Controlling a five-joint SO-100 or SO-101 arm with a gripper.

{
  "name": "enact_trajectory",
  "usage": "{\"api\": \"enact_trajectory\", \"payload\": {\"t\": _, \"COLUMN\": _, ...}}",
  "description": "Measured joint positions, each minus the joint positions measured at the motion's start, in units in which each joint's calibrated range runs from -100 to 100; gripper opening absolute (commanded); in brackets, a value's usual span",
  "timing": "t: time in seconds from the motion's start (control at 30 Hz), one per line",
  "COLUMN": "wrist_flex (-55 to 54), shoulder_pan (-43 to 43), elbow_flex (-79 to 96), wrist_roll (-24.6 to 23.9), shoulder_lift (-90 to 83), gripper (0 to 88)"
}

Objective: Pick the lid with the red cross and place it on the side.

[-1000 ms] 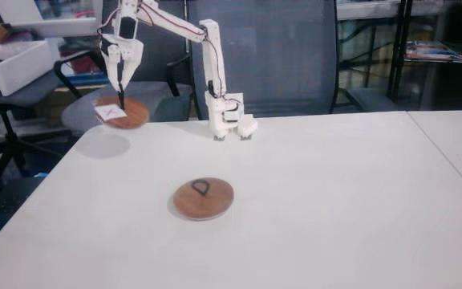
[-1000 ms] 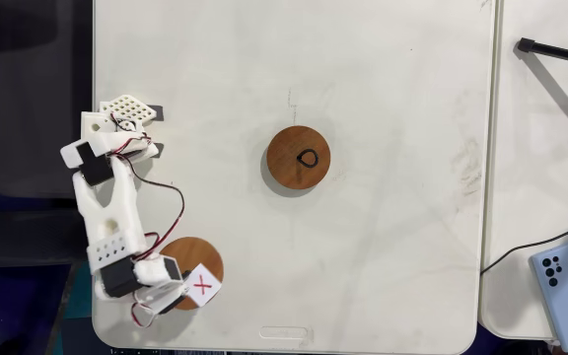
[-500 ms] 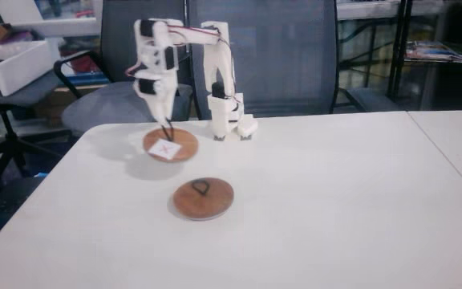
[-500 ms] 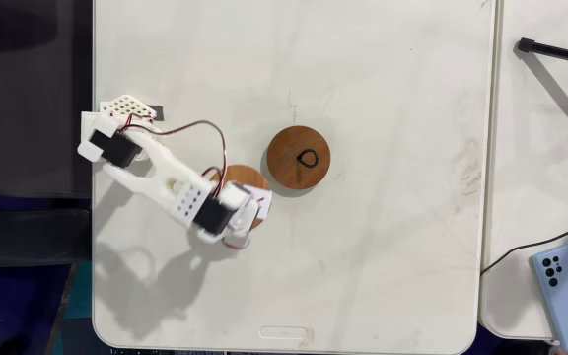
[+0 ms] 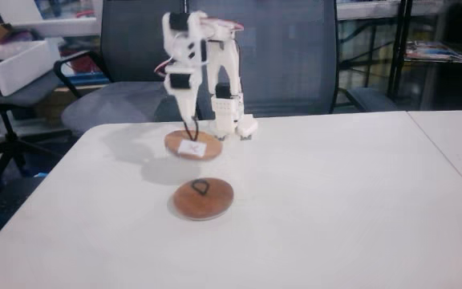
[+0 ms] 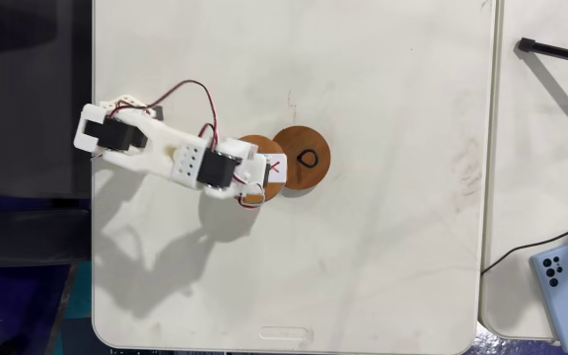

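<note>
One thin loop is all the gripper (image 5: 189, 128) pinches, so the crossed lid (image 5: 192, 146), hanging over the table beside the plain lid (image 5: 204, 198), may swing or slip

White table (image 5: 351, 201), grey office chairs (image 5: 283, 56) behind, shelving (image 5: 423, 48) at right.

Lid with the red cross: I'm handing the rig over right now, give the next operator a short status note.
Gripper: shut on the black loop of the lid with the red cross, holding it clear of the white table.
Position: in a fixed view the lid hangs beside the unlabelled lid, overlapping its edge from above.
Done: pick-up.
Left: carry it to a free side of the table, lower, release.
</note>
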Motion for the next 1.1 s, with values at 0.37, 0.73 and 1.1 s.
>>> {"api": "enact_trajectory", "payload": {"t": 0.37, "wrist_flex": 0.0, "shoulder_pan": -18.3, "elbow_flex": 0.0, "wrist_roll": 0.1, "shoulder_lift": -5.3, "gripper": 0.7}}
{"api": "enact_trajectory", "payload": {"t": 0.73, "wrist_flex": 0.1, "shoulder_pan": -37.2, "elbow_flex": 0.0, "wrist_roll": 0.2, "shoulder_lift": -5.3, "gripper": 0.7}}
{"api": "enact_trajectory", "payload": {"t": 1.1, "wrist_flex": 0.1, "shoulder_pan": -56.3, "elbow_flex": 0.0, "wrist_roll": 0.2, "shoulder_lift": -5.3, "gripper": 0.7}}
